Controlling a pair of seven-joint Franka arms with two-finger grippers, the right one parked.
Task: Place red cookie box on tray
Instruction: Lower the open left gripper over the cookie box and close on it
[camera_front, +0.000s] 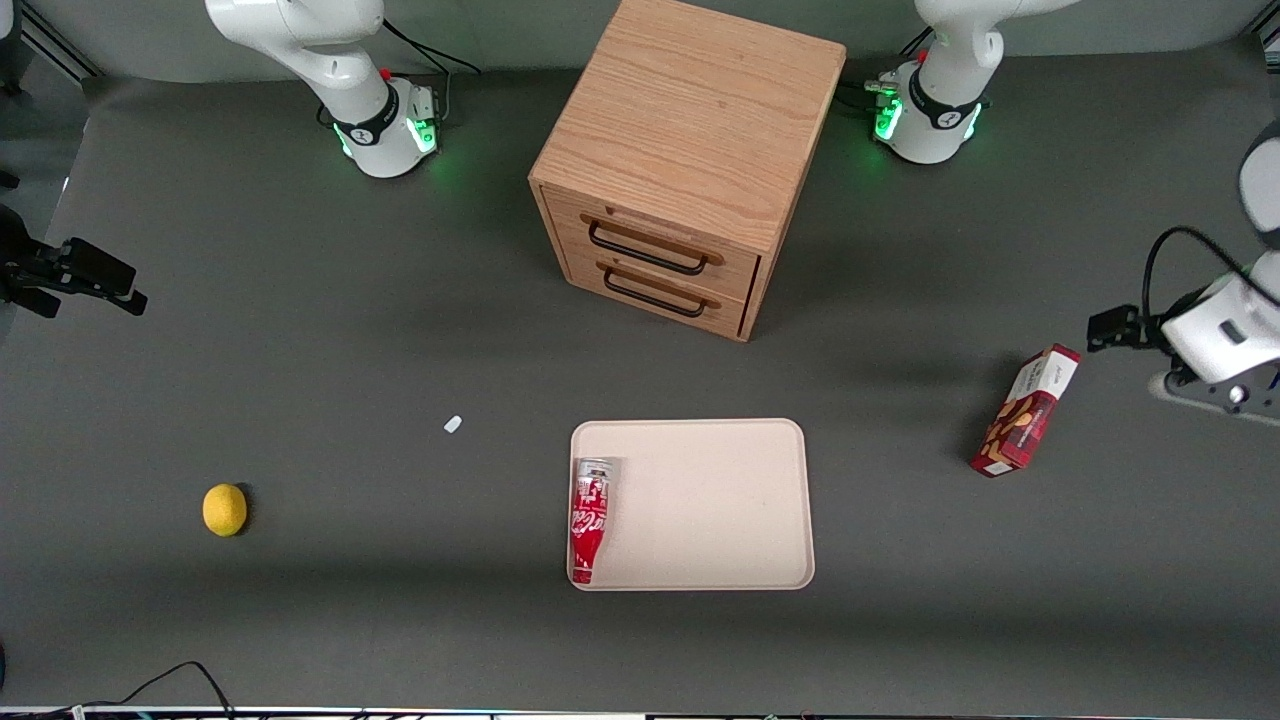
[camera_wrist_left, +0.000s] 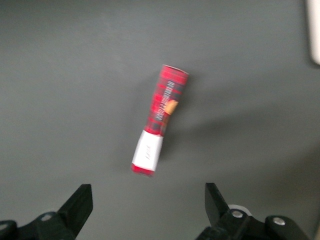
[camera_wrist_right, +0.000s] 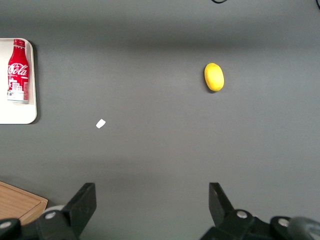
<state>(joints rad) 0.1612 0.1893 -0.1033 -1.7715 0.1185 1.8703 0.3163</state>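
On the grey table (camera_front: 300, 620), tray (camera_front: 720, 500) holds a soda can (camera_front: 589, 520); spread-open gripper (camera_wrist_left: 149, 210) above red cookie box (camera_front: 1026, 411).

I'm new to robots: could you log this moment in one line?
gripper: open, above box, apart | box: on table, toward working arm's end | tray: holds can only | step: box not yet grasped

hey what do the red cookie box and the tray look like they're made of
Red cookie box: likely printed cardboard, with sharp folded edges. Tray: matte cream, probably plastic or pressed fibre, with a moulded low rim. The open gripper hangs above the box.
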